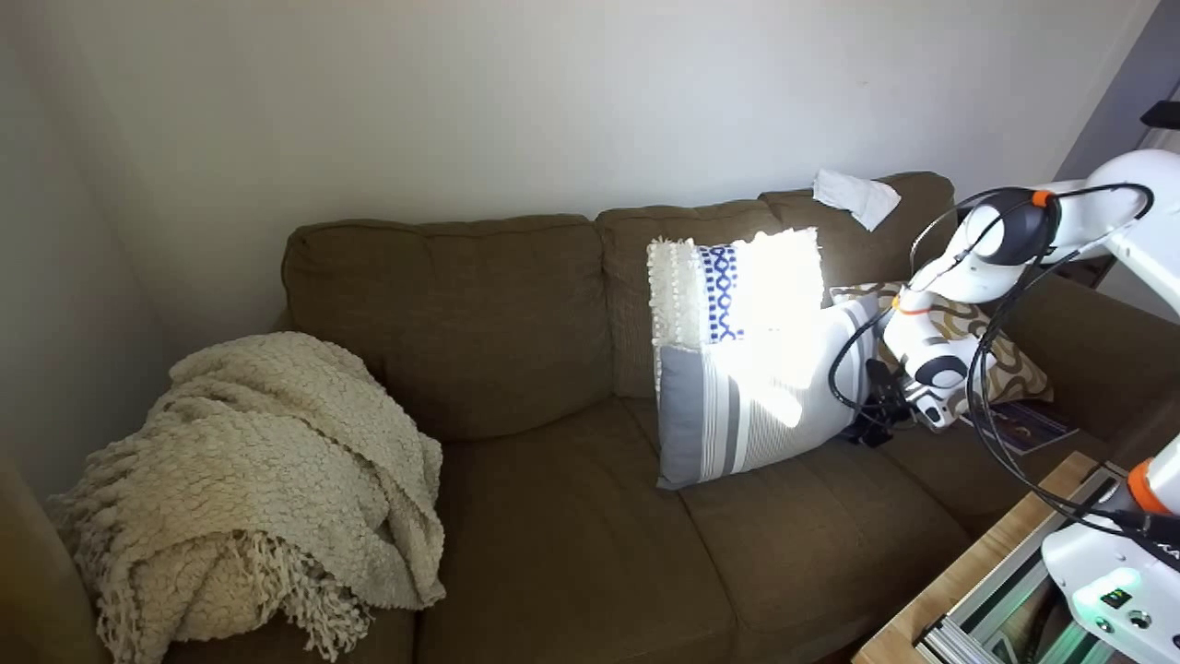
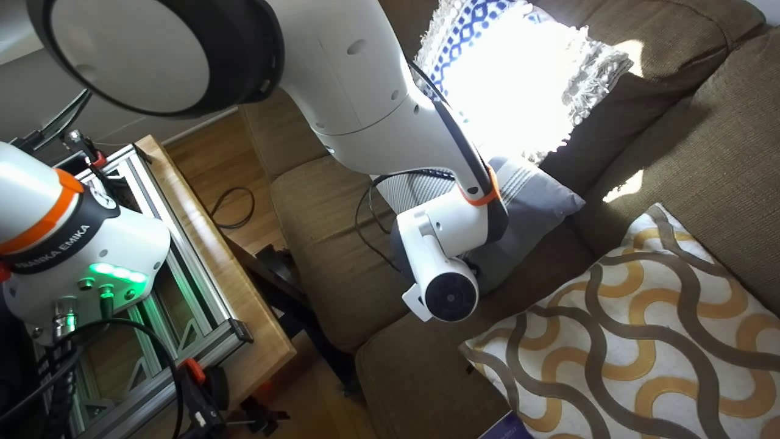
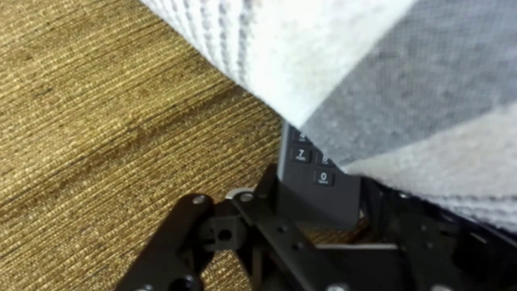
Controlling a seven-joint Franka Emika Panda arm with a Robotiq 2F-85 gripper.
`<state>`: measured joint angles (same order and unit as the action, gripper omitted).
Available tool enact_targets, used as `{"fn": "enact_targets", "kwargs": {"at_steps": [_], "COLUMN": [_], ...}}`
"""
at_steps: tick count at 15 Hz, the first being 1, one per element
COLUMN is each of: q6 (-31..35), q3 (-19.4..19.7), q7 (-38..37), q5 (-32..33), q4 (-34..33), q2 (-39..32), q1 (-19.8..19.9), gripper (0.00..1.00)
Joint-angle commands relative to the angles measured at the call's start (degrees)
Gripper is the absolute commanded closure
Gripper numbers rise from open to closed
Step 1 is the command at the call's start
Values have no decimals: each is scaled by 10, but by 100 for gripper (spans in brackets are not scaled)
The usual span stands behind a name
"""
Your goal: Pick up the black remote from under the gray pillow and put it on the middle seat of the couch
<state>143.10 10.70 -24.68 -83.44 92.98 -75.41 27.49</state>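
The black remote [image 3: 313, 204] lies flat on the couch fabric in the wrist view. Its upper part is hidden under the gray and white striped gray pillow [image 3: 383, 81]. My gripper [image 3: 320, 186] has one finger against each long side of the remote's lower end. In an exterior view the gripper [image 1: 876, 420] is down at the right edge of the gray pillow [image 1: 751, 424]; the remote is hidden there. The gray pillow also shows behind my wrist [image 2: 530, 204]. The couch [image 1: 452, 323] has a bare seat cushion [image 1: 572, 553] left of the pillow; which seat is the middle one is unclear.
A white fringed pillow with a blue band [image 1: 719, 290] stands behind the gray pillow. A tan patterned pillow [image 2: 640, 341] and a book [image 1: 1023, 426] lie near the gripper. A cream blanket [image 1: 277, 480] covers the left end. A wooden-edged table [image 2: 268, 353] carries the arm's base.
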Motion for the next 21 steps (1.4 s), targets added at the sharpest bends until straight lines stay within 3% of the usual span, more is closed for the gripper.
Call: {"fn": "enact_targets", "kwargs": {"at_steps": [1,6,21], "q6": [-8,-16,-9], "q3": [36,57,64], "q7": [-16,1,67], "q5": [32,78,209], "q4": [15,22,56], "q2": [9,15,30], "q1": [-26,-35,-58], "gripper": [75,75,75]}}
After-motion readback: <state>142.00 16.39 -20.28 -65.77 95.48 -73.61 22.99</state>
